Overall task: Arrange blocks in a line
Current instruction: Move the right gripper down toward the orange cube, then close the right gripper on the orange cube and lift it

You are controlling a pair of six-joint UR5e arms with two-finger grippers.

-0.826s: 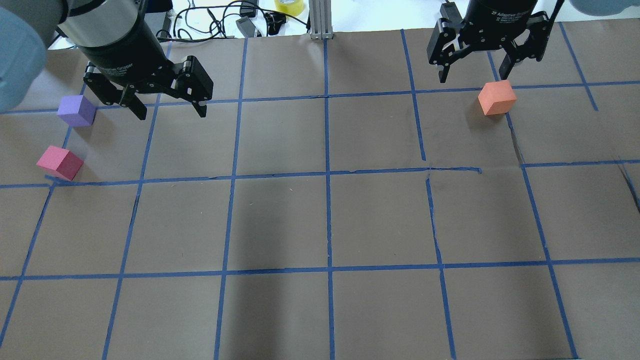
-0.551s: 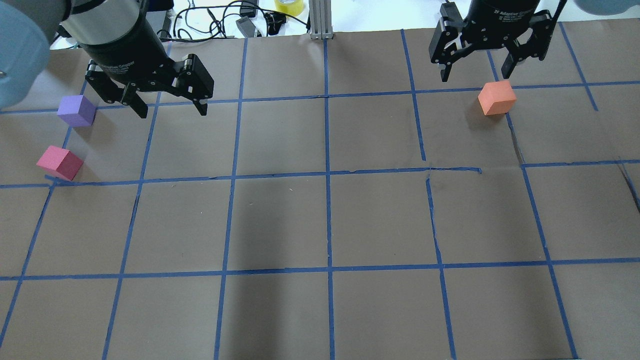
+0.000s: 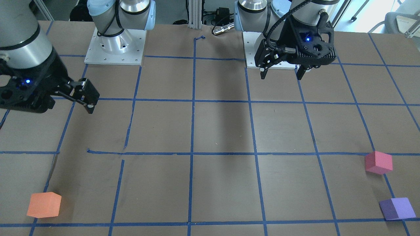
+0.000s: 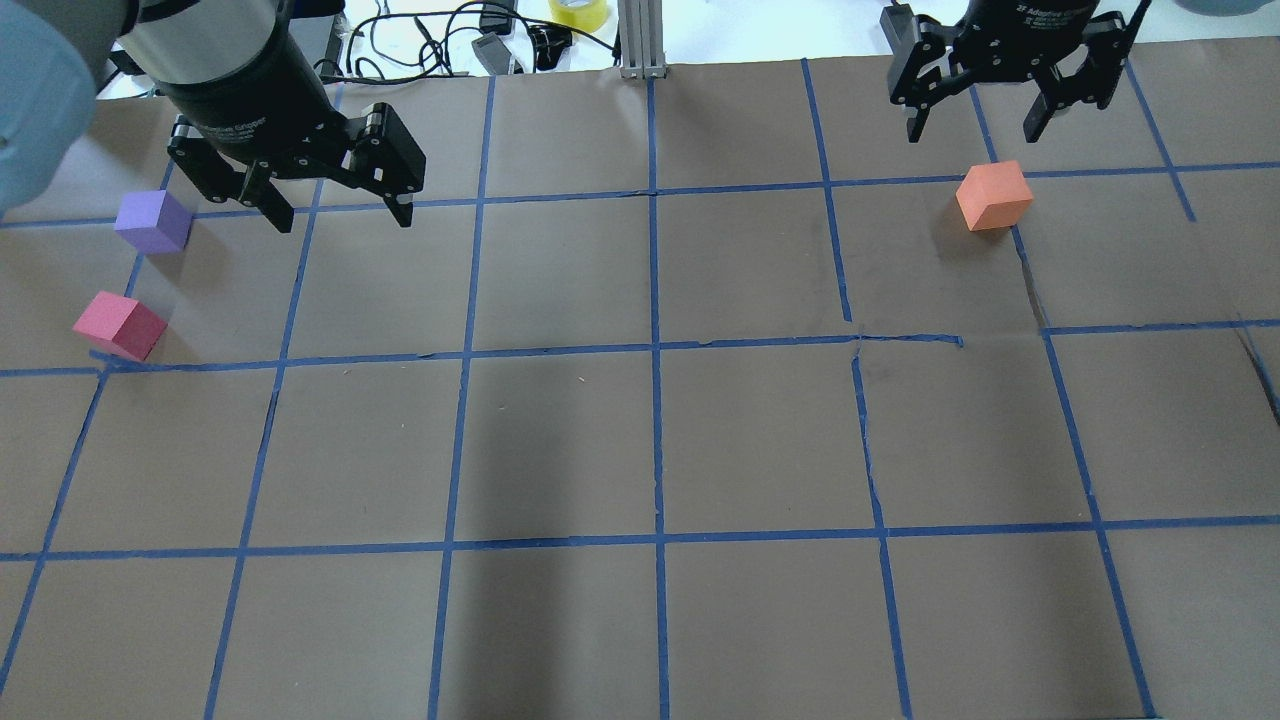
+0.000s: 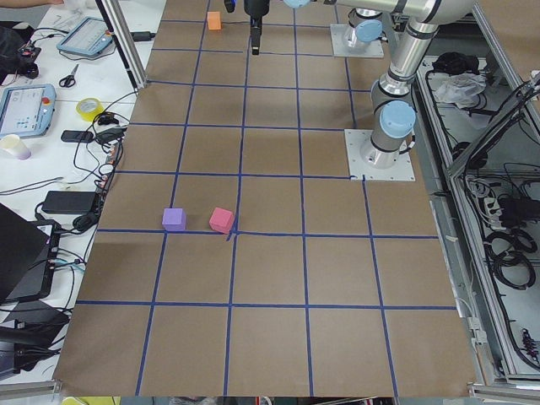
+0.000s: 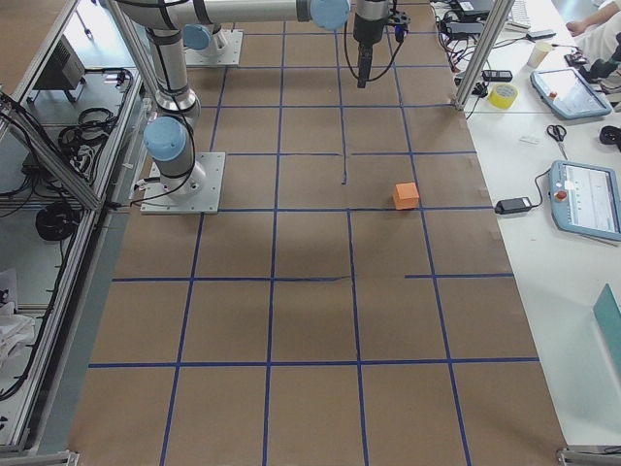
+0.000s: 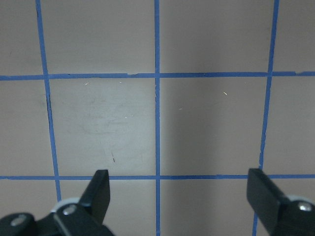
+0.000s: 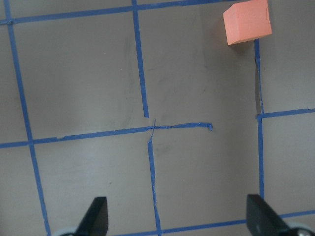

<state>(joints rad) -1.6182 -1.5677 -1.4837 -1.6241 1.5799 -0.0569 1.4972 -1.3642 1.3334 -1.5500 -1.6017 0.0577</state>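
Nearest our base, we hold the left hand (image 4: 343,215) raised over the bench (image 4: 560,440), fingers spread wide and gripping nothing. Its wrist camera shows only blue tape lines (image 7: 157,123) between the fingertips. We hold the right hand (image 4: 970,130) the same way on the other side, raised, wide and empty. We judge that both are held high and wide so that either can drop over a block, each one being smaller than the gap between the fingers.

Farther out on our left, the red block (image 4: 118,325) sits flat on the bench, its near corner at a tape crossing. Just beyond it, close but not touching, stands the purple block (image 4: 152,221), beside the left hand in the overhead view.

The orange block (image 4: 993,195) lies about as far out as the purple one, but well apart on our right, ahead of the right hand and off to one side in its wrist view.

With two blocks together and one far off, we judge that no line is formed yet. Each hand is placed on the side of the blocks it can most easily reach.
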